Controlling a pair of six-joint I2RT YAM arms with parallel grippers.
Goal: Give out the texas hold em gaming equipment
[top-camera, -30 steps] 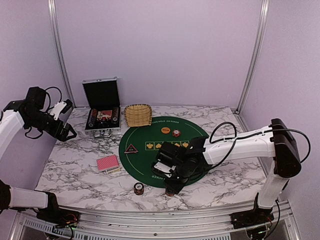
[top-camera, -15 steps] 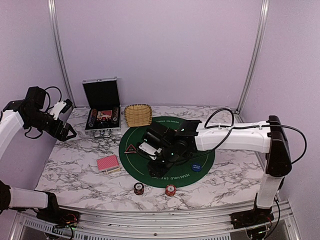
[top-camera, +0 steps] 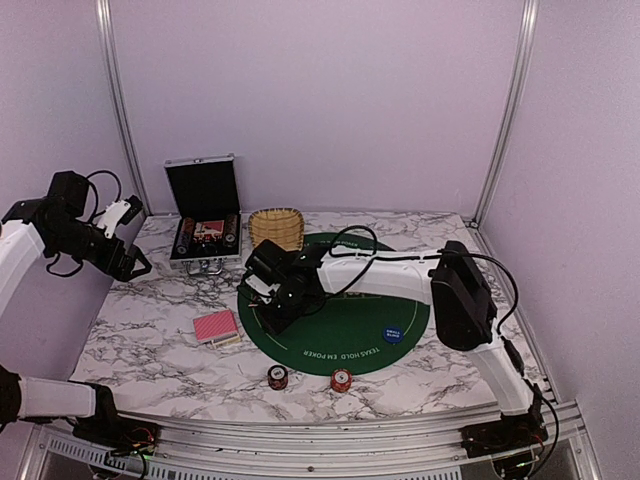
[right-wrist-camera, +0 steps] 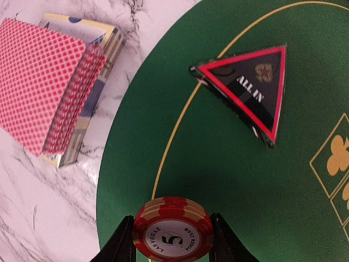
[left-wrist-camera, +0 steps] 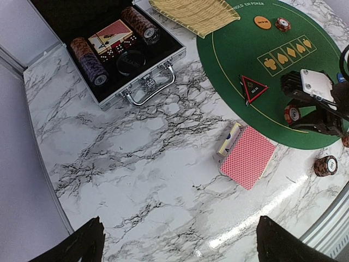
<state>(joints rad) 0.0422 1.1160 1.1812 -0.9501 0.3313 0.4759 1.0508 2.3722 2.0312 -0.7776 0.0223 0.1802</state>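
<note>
My right gripper point(right-wrist-camera: 173, 236) is shut on a small stack of red-and-white poker chips point(right-wrist-camera: 173, 228), low over the left part of the green mat point(top-camera: 345, 325). The dark triangular marker point(right-wrist-camera: 248, 93) lies on the mat just beyond it. The red-backed playing cards point(top-camera: 215, 326) rest on the marble left of the mat. Two more chip stacks point(top-camera: 277, 377) point(top-camera: 341, 380) sit by the mat's front edge. A blue disc point(top-camera: 392, 333), an orange disc point(left-wrist-camera: 262, 22) and a chip point(left-wrist-camera: 282, 24) lie on the mat. My left gripper point(left-wrist-camera: 182, 243) hangs open and empty high at the far left.
The silver-edged black case point(top-camera: 205, 225) stands open at the back left with chips and cards inside. The wicker basket point(top-camera: 276, 228) sits beside it, at the mat's far edge. The right arm point(top-camera: 400, 280) stretches across the mat. Purple walls close in the table.
The right arm has swung from the mat's front edge across to its left side, its jaws no wider. The blue disc and a front chip stack came into sight. The left arm stayed put.
</note>
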